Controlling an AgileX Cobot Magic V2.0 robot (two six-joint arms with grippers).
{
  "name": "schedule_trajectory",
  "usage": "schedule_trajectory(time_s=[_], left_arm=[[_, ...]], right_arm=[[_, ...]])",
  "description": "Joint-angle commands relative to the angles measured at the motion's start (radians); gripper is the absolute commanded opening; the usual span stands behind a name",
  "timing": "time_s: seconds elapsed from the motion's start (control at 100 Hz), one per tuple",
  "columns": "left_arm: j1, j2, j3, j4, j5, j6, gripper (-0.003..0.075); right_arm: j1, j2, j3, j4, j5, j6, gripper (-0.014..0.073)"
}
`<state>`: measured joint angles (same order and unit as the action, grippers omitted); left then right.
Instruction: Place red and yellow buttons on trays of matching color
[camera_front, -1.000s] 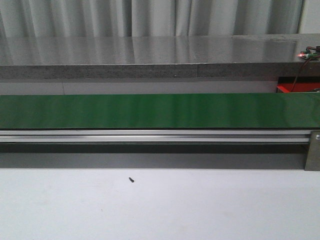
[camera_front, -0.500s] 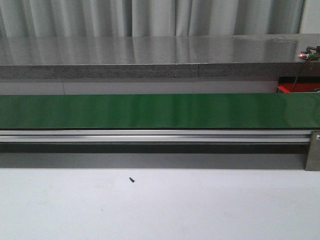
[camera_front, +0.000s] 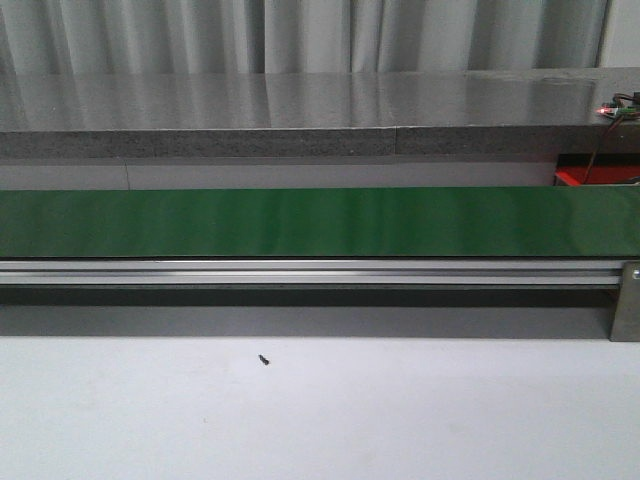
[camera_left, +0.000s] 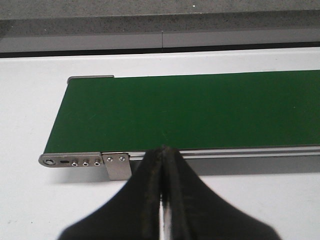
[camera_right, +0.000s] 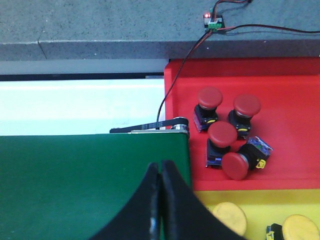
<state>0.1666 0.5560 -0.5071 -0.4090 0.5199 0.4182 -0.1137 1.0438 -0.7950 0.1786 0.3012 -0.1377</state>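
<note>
While both pincers — left (camera_left: 162, 150); right (camera_right: 160, 167) — are pressed together, red buttons (camera_right: 222, 135) lie beside the right.

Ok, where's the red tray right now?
The red tray shows in the right wrist view, just past the end of the green belt, holding four red buttons and bordering the yellow tray. In the front view only a corner shows at far right.

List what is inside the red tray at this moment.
The red tray holds four red buttons clustered near the belt end: three upright, one tipped over. Its far right runs out of frame. The right hand, shut and empty, covers none of it.
</note>
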Motion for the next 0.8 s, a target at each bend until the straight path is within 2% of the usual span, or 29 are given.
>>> schedule_trajectory(time_s=[0.0, 0.27, 0.79], left_arm=[[-0.007, 0.001, -0.027, -0.02, -0.07, -0.001, -0.002], [-0.007, 0.001, -0.027, -0.02, -0.07, -0.001, -0.002], [-0.007, 0.001, -0.027, -0.02, -0.07, -0.001, -0.002]], right_arm=[[0.002, -0.061, 0.015, 0.001, -0.124, -0.014, -0.0123], [0.027, -0.235, 0.204, 0.001, -0.247, -0.025, -0.0123], [0.07, -0.768, 0.5, 0.0, -0.231, -0.025, -0.0123]])
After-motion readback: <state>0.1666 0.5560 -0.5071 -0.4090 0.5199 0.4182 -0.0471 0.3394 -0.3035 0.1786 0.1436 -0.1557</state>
